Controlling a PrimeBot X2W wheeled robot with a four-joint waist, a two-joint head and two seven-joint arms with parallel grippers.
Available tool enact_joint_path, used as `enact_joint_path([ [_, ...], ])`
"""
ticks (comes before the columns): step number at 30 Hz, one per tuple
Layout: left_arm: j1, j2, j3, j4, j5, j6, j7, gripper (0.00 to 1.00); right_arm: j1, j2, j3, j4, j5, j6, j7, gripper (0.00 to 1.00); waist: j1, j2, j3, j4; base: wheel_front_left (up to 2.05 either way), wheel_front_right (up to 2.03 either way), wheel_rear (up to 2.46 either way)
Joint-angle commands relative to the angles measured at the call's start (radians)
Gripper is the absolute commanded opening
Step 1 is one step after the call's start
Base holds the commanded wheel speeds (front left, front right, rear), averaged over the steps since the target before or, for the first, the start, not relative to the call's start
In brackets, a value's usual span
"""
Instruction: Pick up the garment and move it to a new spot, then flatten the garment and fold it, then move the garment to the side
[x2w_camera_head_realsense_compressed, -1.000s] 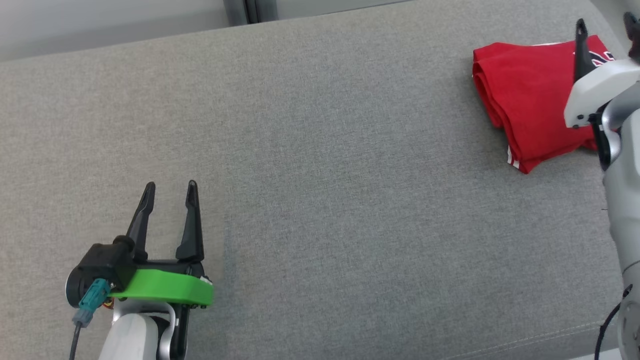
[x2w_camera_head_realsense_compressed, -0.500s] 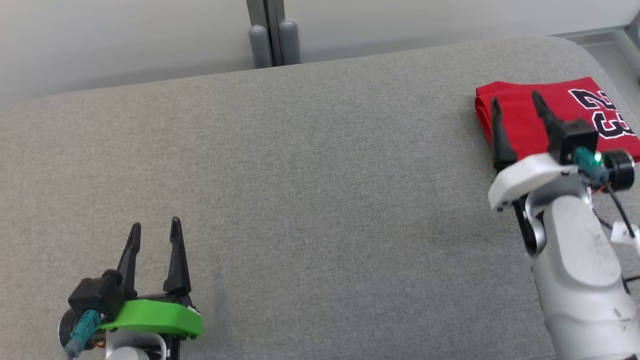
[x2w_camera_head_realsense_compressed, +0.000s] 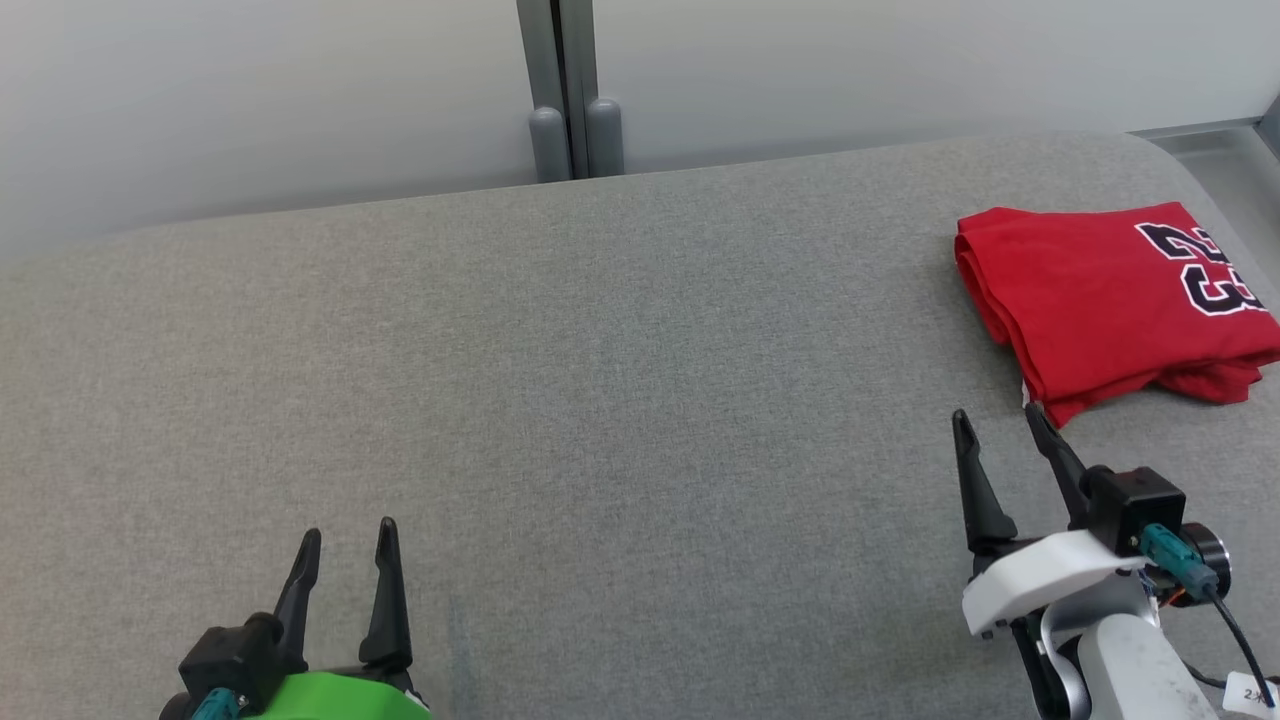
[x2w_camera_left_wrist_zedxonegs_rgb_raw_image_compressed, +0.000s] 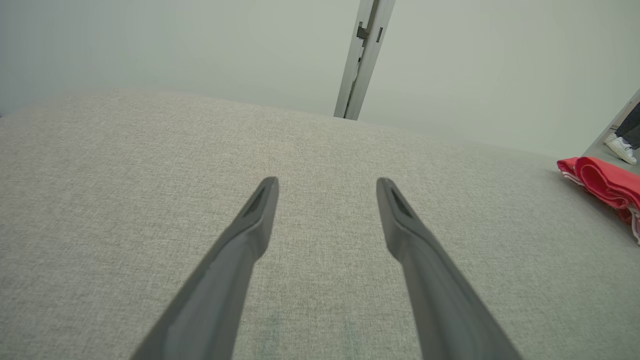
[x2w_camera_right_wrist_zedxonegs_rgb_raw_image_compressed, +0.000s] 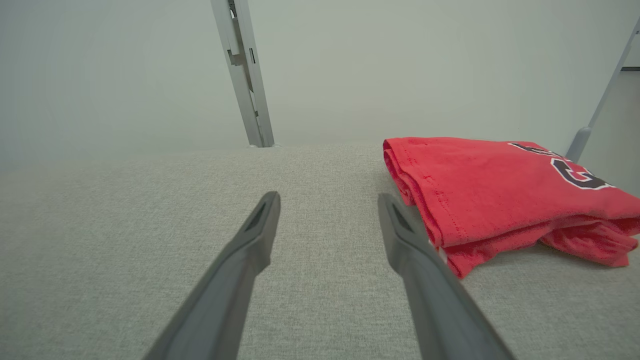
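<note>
Two numerals (x2w_camera_head_realsense_compressed: 1200, 270) on garment (x2w_camera_head_realsense_compressed: 1090, 290), head view; person's shoe (x2w_camera_left_wrist_zedxonegs_rgb_raw_image_compressed: 621, 149), left wrist view.

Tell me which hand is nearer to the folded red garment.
The right hand. It stands open just before the near corner of the red garment, holding nothing. The left hand, also open, is far off to the left across the grey surface.

A wide grey fabric cushion (x2w_camera_head_realsense_compressed: 640, 400) with a rounded far corner stretches out under soft, even light, backed by a plain pale wall (x2w_camera_head_realsense_compressed: 250, 100) that a grey metal post (x2w_camera_head_realsense_compressed: 562, 80) splits from top to bottom.
</note>
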Motion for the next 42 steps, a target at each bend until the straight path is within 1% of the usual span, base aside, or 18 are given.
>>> enact_joint_path([
  [1, 0.016, 0.001, 0.000, -0.003, -0.004, -0.003, 0.001, 1.00, 0.023, -0.004, 0.004, -0.014, 0.012, -0.002, -0.004, 1.00, 0.0000, 0.0000, -0.005, -0.001, 0.00, 0.00, 0.00],
  [8, 0.041, 0.000, -0.009, -0.025, -0.017, 0.007, 0.001, 1.00, 0.080, -0.004, 0.020, -0.040, 0.034, -0.002, -0.004, 1.00, 0.0000, 0.0000, -0.009, -0.007, 0.00, 0.00, 0.00],
  [15, 0.040, 0.000, -0.014, -0.037, -0.019, 0.015, 0.001, 1.00, 0.084, -0.003, 0.020, -0.035, 0.042, -0.002, -0.004, 1.00, 0.0000, 0.0000, -0.011, -0.005, 0.00, 0.00, 0.00],
  [29, 0.039, 0.000, -0.012, -0.035, -0.020, 0.018, 0.001, 1.00, 0.079, -0.003, 0.029, -0.047, 0.048, -0.002, -0.005, 1.00, 0.0000, 0.0000, -0.016, -0.003, 0.00, 0.00, 0.00],
  [30, 0.030, -0.001, -0.013, -0.031, -0.017, 0.015, 0.000, 0.00, 0.074, 0.001, 0.028, -0.038, 0.045, 0.000, 0.000, 0.00, 0.0000, 0.0000, -0.017, -0.003, 0.00, 0.00, 0.00],
  [34, 0.030, -0.004, -0.014, -0.003, -0.030, 0.014, 0.003, 0.00, 0.085, 0.006, 0.026, -0.011, 0.059, 0.000, 0.006, 0.00, 0.0000, 0.0000, -0.017, -0.002, 0.00, 0.00, 0.00],
  [42, 0.012, 0.001, 0.002, -0.001, -0.173, 0.013, 0.040, 0.00, 0.082, 0.005, 0.010, -0.020, 0.213, 0.000, 0.047, 0.00, 0.0000, 0.0000, -0.019, -0.001, 0.00, 0.00, 0.00],
])
